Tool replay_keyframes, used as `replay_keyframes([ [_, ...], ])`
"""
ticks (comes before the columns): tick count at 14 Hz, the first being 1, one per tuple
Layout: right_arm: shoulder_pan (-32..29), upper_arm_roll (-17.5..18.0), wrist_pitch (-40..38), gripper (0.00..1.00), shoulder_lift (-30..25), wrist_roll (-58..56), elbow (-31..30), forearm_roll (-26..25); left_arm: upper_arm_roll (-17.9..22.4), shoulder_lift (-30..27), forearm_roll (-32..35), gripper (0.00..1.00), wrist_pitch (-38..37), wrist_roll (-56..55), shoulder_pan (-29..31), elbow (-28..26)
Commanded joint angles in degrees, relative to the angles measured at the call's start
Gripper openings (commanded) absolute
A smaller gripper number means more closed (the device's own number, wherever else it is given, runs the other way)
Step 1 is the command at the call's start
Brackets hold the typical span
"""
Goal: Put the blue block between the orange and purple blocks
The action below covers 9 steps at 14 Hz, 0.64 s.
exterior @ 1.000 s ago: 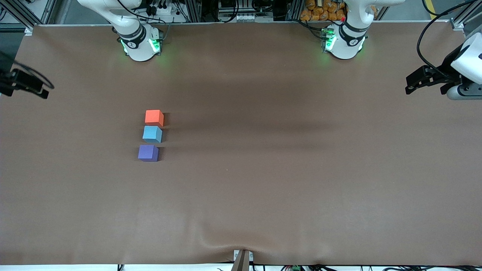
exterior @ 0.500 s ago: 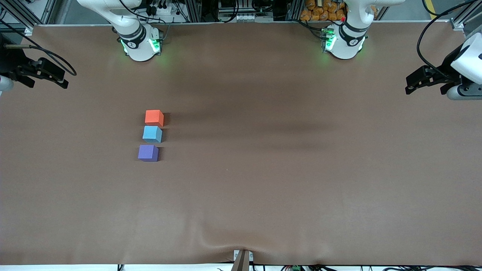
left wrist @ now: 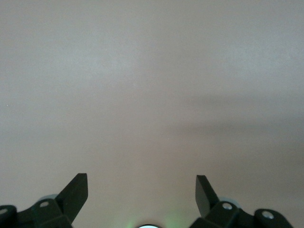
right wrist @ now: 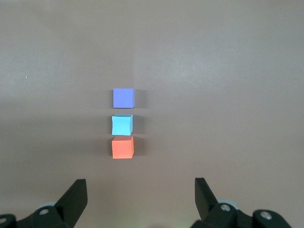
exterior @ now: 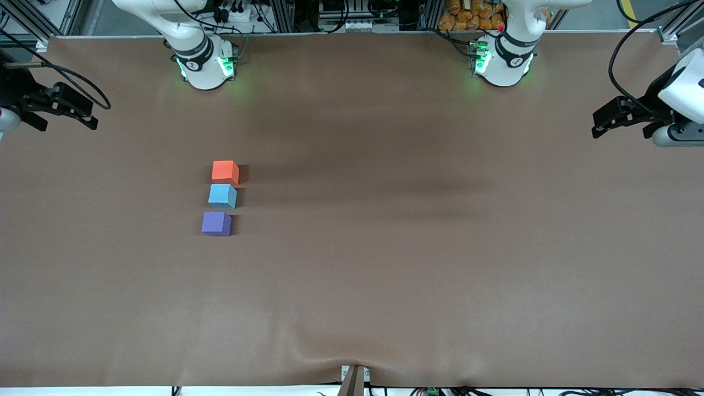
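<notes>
The orange block, the blue block and the purple block lie in a close row on the brown table, apart from each other. The blue block is in the middle, the orange one farthest from the front camera. The right wrist view shows the same row: purple, blue, orange. My right gripper is open and empty, high over the table's edge at the right arm's end. My left gripper is open and empty over the table's left-arm end and waits.
The brown cloth covers the whole table and has a slight wrinkle at its front edge. The two arm bases stand along the back edge. The left wrist view shows only bare cloth.
My right gripper has swung a little inward over the table's edge and then held still. The three blocks and the left arm have not moved.
</notes>
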Motion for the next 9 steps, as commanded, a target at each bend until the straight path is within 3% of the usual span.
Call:
replay_keyframes([
  [1,0.6,-0.2,-0.3,1.0,-0.1,-0.8,0.7,-0.5,0.0,0.7,-0.7,1.0,-0.9,0.0,0.3,1.4],
  [9,0.4,-0.3,-0.1,1.0,0.0,-3.6,0.7,-0.5,0.0,0.7,-0.7,1.0,-0.9,0.0,0.2,1.4],
])
